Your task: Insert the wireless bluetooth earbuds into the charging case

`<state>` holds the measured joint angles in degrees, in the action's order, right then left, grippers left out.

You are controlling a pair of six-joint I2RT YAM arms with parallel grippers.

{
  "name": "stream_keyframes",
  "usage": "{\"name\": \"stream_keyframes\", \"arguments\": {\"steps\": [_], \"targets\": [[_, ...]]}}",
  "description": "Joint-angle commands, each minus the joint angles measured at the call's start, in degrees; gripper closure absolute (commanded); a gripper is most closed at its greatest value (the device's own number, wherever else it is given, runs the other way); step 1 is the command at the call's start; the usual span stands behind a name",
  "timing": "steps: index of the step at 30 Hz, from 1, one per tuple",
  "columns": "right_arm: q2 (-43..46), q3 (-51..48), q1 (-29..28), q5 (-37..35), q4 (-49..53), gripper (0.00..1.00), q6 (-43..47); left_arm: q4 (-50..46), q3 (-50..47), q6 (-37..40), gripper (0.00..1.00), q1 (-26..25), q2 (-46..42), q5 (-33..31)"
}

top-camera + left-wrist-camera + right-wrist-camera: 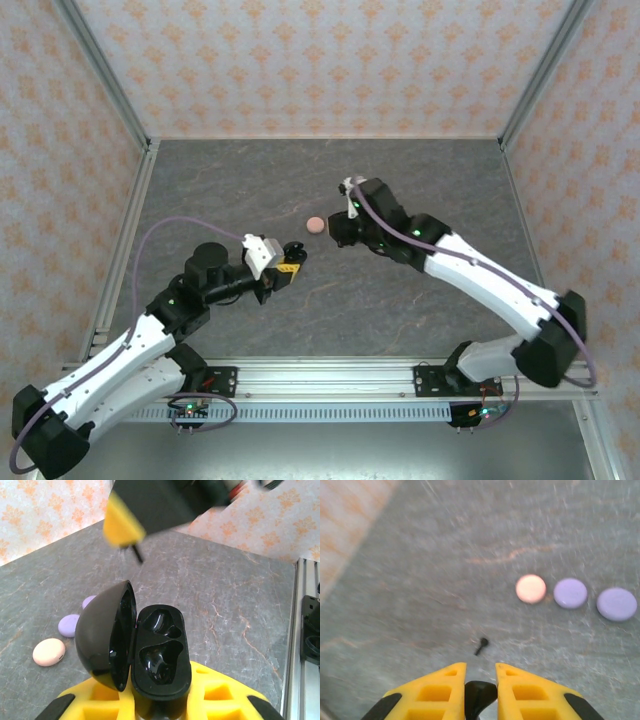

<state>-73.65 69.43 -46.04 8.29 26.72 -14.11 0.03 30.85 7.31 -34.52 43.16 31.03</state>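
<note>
Overhead, the left claw (pixel 292 256) sits near the middle of the grey worktop (pixel 250 180), closed on a black charging case (pixel 290 250). The right claw (pixel 336 230) hangs close to it on the far right side, with a round pink case (pixel 316 225) lying just beside its tip. From the left wrist, the charging case (pixel 160 652) stands clamped between the yellow fingers (pixel 220 692). Its lid (pixel 102 635) is swung open to the left and both moulded wells are bare. The right claw (pixel 131 537) hovers above and behind the case. The thin stem of a black earbud (pixel 136 554) pokes down from its yellow finger, just over the top edge of the lid and apart from it, so it is not in a well. The pink case and two lilac cases (pixel 69 625) lie on the worktop to the left. From the right wrist, in a blurred picture, the right claw (pixel 480 680) is nearly shut, with the dark body of the black earbud (pixel 480 696) pinched between its two yellow fingers. A second small black stemmed piece (pixel 481 646), probably the other earbud, lies loose on the worktop just ahead of the fingertips. The pink case and both lilac cases lie in a row further off to the right.
</note>
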Motion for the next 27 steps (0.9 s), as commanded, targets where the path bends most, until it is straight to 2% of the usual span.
{"name": "stream_keyframes", "arguments": {"steps": [1, 6, 12, 27], "targets": [[4.0, -3.9, -1.9, 0.4, -7.1, 0.83, -5.0, 7.5, -0.6, -2.1, 1.00, -0.4, 1.2, -1.9], [8.9, -7.9, -7.4, -4.0, -14.1, 0.83, -6.1, 7.7, 0.5, -2.7, 1.00, -0.4, 4.4, -2.1], [8.7, -9.9, -14.0, -10.9, -19.7, 0.83, -3.9, 8.8, 1.0, -3.9, 1.00, -0.4, 6.1, -2.5], [0.2, -5.4, -16.3, -13.0, -19.2, 0.83, -1.0, 8.4, 0.7, -4.1, 1.00, -0.4, 5.6, -2.3]]}}
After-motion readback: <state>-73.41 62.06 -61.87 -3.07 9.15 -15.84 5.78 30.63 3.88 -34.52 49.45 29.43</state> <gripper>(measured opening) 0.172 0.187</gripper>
